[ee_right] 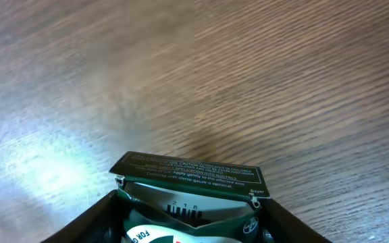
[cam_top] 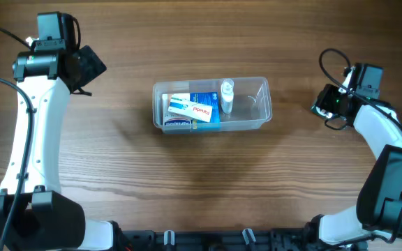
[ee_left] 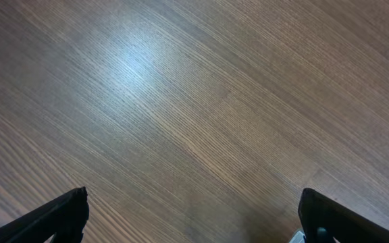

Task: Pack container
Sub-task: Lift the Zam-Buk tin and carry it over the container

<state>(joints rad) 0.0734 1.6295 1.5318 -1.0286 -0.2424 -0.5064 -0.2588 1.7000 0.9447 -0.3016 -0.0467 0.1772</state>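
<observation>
Green carton (ee_right: 188, 174), its flap ajar, sits clamped between the right gripper's (ee_right: 189, 217) fingers. We should carry it level to the container (cam_top: 257, 85) at mid-table and lower it into the bare end beyond the small bottle (cam_top: 227, 96). Only overhead shows that gap; the left gripper (ee_left: 193, 202) gapes empty.

brown wood-grain table (cam_top: 201, 181), soft glare (ee_left: 130, 64)
</observation>
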